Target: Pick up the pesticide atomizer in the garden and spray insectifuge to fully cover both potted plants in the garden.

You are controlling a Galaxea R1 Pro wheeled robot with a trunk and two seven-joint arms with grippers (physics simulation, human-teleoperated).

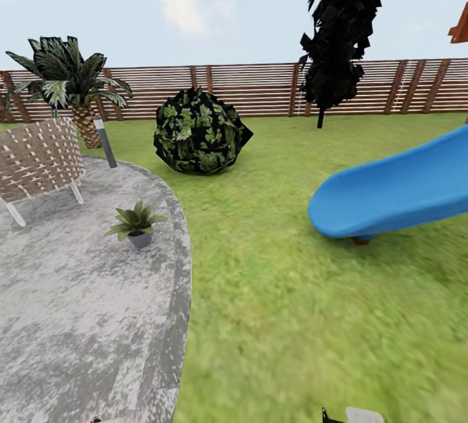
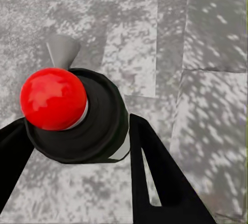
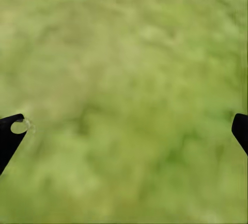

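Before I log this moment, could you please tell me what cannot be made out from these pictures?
- Head view: one potted plant stands on the patio; the other's place cannot be told.
- Left wrist view: the red-knobbed dark object between the left gripper jaws is seen end-on, so its identity and the grip are unclear.
- Right wrist view: the lawn is blurred, and the picture edges cut the right gripper.
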